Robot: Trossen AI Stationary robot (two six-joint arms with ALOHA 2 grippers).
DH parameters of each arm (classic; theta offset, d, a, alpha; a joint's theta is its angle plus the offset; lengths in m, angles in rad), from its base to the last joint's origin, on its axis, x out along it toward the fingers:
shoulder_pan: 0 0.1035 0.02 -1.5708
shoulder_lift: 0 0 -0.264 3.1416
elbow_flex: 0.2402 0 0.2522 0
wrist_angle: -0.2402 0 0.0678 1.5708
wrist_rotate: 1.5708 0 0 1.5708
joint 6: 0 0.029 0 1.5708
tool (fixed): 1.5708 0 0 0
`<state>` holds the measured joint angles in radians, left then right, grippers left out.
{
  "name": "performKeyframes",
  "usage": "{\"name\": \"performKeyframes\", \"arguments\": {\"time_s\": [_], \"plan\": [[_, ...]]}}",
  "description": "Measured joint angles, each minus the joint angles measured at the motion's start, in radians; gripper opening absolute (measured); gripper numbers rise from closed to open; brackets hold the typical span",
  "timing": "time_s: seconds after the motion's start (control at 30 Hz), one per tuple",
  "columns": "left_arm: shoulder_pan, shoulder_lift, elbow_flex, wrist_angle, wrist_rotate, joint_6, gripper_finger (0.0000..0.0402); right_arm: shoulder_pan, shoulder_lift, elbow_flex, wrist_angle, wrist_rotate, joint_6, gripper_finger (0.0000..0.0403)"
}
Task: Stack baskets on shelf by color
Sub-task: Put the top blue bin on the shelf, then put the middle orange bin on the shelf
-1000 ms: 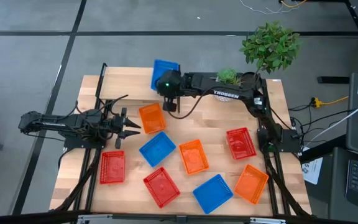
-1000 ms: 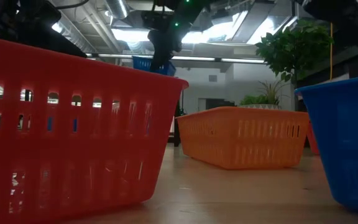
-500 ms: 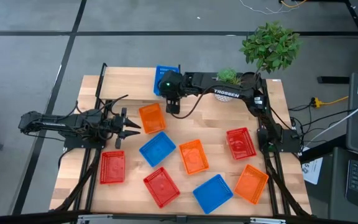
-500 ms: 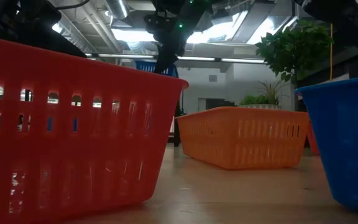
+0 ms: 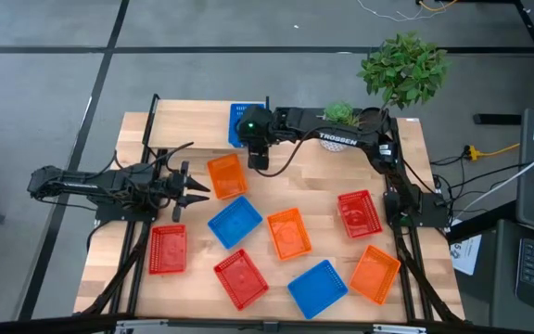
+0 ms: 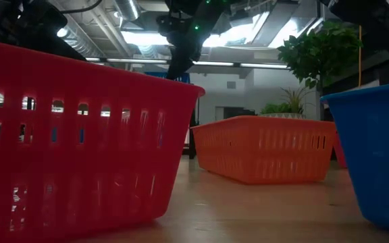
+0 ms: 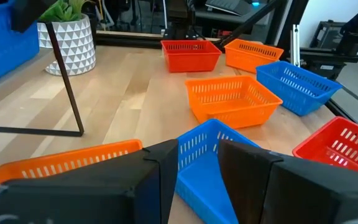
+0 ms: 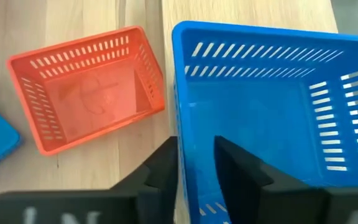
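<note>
A blue basket point(image 8: 260, 99) sits upright on the shelf point(image 5: 188, 128) at the table's far side, also seen as the blue basket point(image 5: 239, 121) from above. My right gripper point(image 8: 194, 146) hangs over it, open, one finger inside the basket and one outside its near wall point(image 8: 178, 93). On the table just in front lies an orange basket point(image 8: 89, 87). My left gripper point(image 5: 202, 188) waits open at the left, clear of the baskets. Orange, red and blue baskets lie scattered over the near half of the table. My right gripper points down with its fingers point(image 8: 229, 162) astride the blue basket's near wall point(image 8: 178, 124), a gap showing between them. I cannot tell whether the outer finger touches the wall. The basket rests upright on the shelf.
A blue basket point(image 5: 235, 221), an orange basket point(image 5: 288, 232) and a red basket point(image 5: 358, 212) lie mid-table. Near the front edge lie red baskets point(image 5: 167, 250), point(image 5: 240, 278), a blue basket point(image 5: 318, 287) and an orange basket point(image 5: 375, 274). A white patterned plant pot point(image 7: 70, 43) stands far right.
My right gripper has gone down over the shelf with the blue basket. The basket, held tilted and higher a second ago, now sits lower and level on the shelf.
</note>
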<state>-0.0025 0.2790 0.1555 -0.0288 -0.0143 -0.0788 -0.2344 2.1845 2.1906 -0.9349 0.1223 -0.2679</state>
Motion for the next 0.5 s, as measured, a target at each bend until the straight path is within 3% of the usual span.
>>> {"name": "performKeyframes", "arguments": {"time_s": [0.27, 0.4, 0.5], "plan": [[0.0, 0.0, 0.0, 0.0, 0.0, 0.001, 0.0106, 0.05, -0.01, 0.167, -0.055, 0.036, -0.005, 0.0159], [0.0, 0.001, 0.0, -0.001, 0.0, -0.008, 0.0106, 0.082, -0.119, 0.116, -0.058, 0.059, 0.006, 0.0161], [0.0, 0.001, 0.001, -0.001, -0.003, -0.019, 0.0106, 0.105, -0.181, 0.117, -0.195, -0.015, 0.083, 0.0162]]}}
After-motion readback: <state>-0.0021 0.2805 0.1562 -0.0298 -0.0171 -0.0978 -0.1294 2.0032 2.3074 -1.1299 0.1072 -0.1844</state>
